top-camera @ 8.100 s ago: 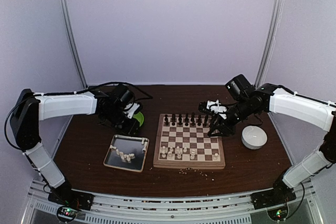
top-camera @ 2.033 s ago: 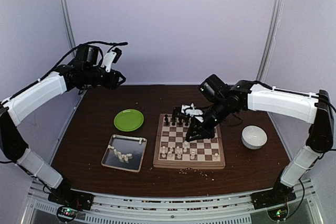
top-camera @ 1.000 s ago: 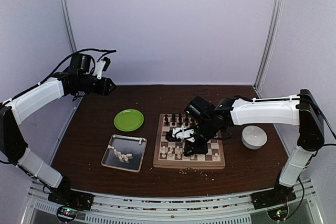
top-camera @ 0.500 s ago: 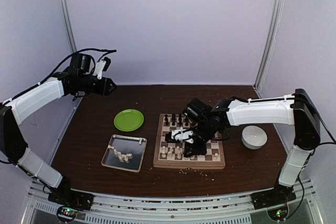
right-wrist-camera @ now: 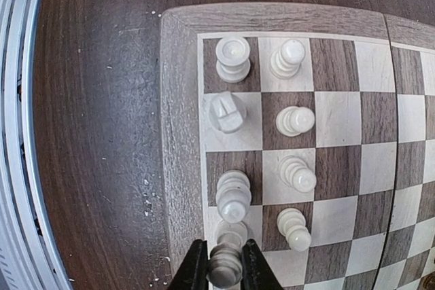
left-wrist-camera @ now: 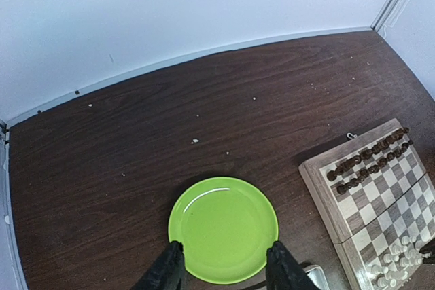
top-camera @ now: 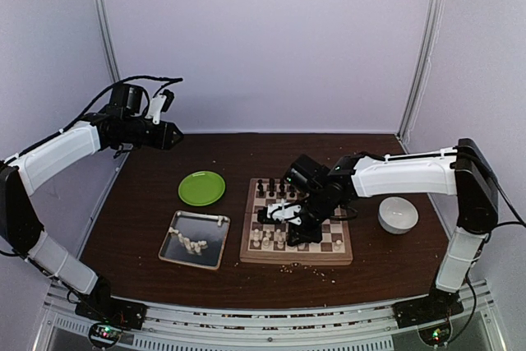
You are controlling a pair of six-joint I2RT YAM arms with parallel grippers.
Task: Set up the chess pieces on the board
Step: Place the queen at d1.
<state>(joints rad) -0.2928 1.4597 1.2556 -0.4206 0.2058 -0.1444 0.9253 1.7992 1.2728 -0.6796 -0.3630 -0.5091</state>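
Here the board (top-camera: 296, 259) lies at mid-table, its checkered squares framed by a tan rim. Dark chess pieces (top-camera: 283, 188) fill its two far rows, while cream ones (top-camera: 275, 240) stand partly ranked along the near side. The right gripper (right-wrist-camera: 224, 267) is pinched on a cream-white piece (right-wrist-camera: 226, 259), low over the squares next to the rim. Just beside it stands another cream chessman (right-wrist-camera: 233, 195), with a knight (right-wrist-camera: 228, 112) further along that row, so the neighbours crowd the spot. The left gripper (left-wrist-camera: 224, 273) hangs high over the green plate (left-wrist-camera: 223, 229) with its fingers apart and nothing between them. Left of the board sits a silver tray (top-camera: 209, 240) holding small pale pieces (top-camera: 193, 244). A white bowl (top-camera: 398, 214) sits right of the board, and crumbs (top-camera: 288, 267) dot the table (top-camera: 140, 219).
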